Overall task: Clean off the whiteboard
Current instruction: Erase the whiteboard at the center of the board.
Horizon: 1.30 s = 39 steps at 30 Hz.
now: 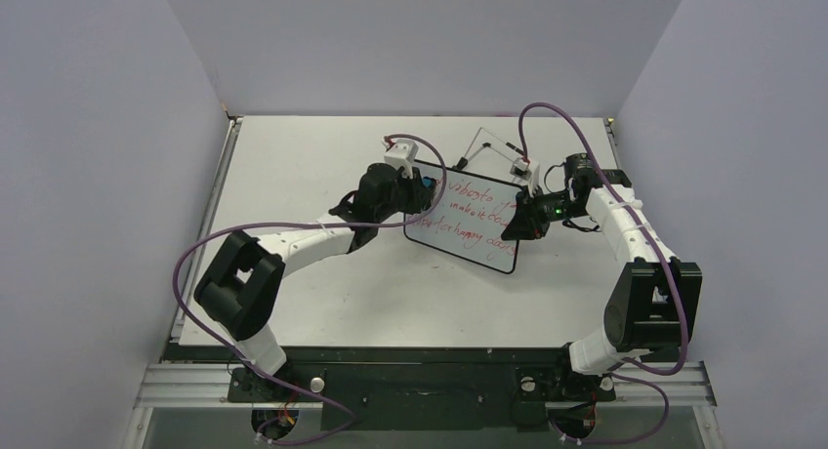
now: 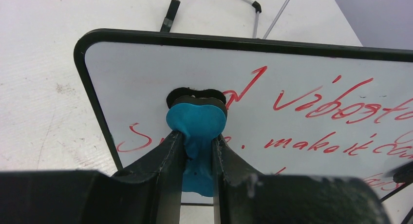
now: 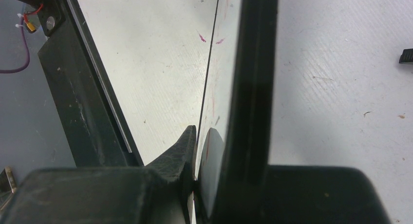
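The whiteboard (image 1: 467,224), white with a thin black rim and red handwritten lines, is held tilted above the table middle. My right gripper (image 1: 523,218) is shut on its right edge; the right wrist view shows the board edge-on (image 3: 253,83) between the fingers. My left gripper (image 1: 422,190) is shut on the blue bone-shaped eraser (image 2: 196,121), whose head presses against the board's upper left part (image 2: 302,73), left of the red writing. The left gripper's fingers (image 2: 163,158) clamp the eraser's waist.
The thin wire easel stand (image 1: 493,146) lies on the table behind the board, also showing in the left wrist view (image 2: 255,9). Grey walls enclose the table on three sides. Purple cables loop from both arms.
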{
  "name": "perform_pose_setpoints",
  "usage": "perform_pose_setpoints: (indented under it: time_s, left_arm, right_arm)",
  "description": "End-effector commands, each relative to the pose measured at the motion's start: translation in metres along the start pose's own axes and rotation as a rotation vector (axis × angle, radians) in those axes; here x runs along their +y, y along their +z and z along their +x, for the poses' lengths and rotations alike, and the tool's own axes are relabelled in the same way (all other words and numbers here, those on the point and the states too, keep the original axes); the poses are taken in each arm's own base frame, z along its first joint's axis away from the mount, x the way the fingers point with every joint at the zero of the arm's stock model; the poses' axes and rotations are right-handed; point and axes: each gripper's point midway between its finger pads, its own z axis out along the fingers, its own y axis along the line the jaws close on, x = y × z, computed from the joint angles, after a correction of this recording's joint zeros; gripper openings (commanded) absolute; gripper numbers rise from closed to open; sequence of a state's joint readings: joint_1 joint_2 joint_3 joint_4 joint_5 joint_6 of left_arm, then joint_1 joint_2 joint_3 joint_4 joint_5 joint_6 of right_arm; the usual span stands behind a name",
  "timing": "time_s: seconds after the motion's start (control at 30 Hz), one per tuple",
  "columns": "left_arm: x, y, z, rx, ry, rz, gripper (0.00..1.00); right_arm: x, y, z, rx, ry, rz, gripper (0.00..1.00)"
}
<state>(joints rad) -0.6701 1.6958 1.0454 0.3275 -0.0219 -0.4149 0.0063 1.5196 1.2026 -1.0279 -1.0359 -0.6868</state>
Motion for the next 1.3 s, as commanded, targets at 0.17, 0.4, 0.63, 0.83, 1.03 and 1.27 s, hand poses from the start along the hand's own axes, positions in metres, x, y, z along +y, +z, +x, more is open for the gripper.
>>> perform_pose_setpoints:
  time_s: [0.17, 0.4, 0.63, 0.83, 1.03, 1.27]
  left_arm:
    - [-0.038, 0.007, -0.056, -0.07, 0.035, 0.105, 0.0]
    - [-0.027, -0.002, -0.004, 0.008, 0.028, 0.078, 0.0]
    - [0.014, -0.006, 0.018, 0.018, -0.011, -0.047, 0.0]
    - [0.006, 0.0, -0.024, -0.038, 0.018, -0.025, 0.0]
    - [-0.029, 0.004, -0.064, -0.09, 0.059, 0.039, 0.0]
    - [-0.046, 0.005, -0.038, -0.054, 0.077, 0.054, 0.0]
  right_arm:
    - [0.018, 0.004, 0.01, 0.062, -0.045, -0.059, 0.0]
    - [0.019, 0.004, 0.01, 0.062, -0.046, -0.062, 0.0]
    - [0.019, 0.005, 0.01, 0.061, -0.046, -0.064, 0.0]
    - [0.019, 0.004, 0.01, 0.061, -0.048, -0.063, 0.0]
    - [0.019, 0.004, 0.009, 0.059, -0.05, -0.062, 0.0]
    - [0.019, 0.004, 0.01, 0.06, -0.047, -0.064, 0.0]
